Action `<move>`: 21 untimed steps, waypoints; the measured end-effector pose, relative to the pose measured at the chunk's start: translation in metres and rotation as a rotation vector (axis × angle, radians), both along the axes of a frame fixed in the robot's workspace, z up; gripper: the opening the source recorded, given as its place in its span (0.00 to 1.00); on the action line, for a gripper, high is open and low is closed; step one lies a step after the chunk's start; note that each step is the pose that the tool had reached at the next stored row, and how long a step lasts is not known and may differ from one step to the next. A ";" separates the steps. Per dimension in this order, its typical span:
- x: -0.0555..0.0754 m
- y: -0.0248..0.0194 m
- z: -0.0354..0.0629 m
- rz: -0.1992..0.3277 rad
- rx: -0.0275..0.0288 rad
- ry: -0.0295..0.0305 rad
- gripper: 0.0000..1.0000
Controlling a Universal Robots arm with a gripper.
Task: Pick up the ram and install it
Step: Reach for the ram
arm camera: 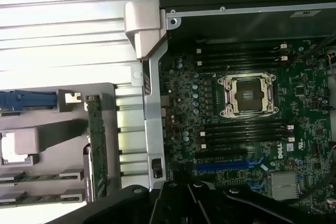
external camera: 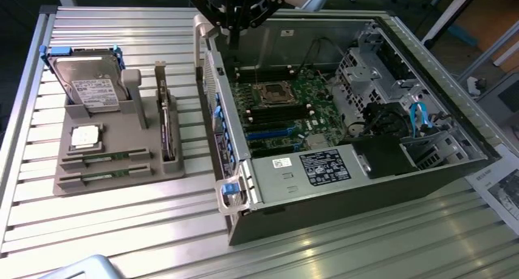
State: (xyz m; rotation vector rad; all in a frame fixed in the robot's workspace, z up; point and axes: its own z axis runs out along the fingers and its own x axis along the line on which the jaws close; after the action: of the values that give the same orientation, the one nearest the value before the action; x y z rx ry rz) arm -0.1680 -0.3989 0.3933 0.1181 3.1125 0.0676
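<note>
Two green ram sticks lie flat in the slots of a grey holder at the exterior view's left, one just behind the other. The wrist view has them at one edge. My gripper hangs high over the back wall of the open computer case, shut, with nothing held. It is well away from the holder. Its black housing crosses the wrist view. On the motherboard, dark memory slots run on both sides of the processor socket.
The holder also carries a hard drive with blue rails, a square silver processor chip and a dark card standing on edge. The case's raised side wall stands between holder and motherboard. Ribbed metal table all around.
</note>
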 end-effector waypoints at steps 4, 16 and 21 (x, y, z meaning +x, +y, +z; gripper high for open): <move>-0.007 0.0000 0.0000 0.000 0.0000 0.0000 0.10; -0.038 0.0000 0.0000 0.000 0.0000 0.0000 0.10; -0.054 0.0000 0.0000 0.000 0.0001 0.0000 0.10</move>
State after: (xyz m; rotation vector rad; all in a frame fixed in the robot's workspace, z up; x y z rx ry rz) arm -0.2219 -0.3989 0.3933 0.1180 3.1125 0.0677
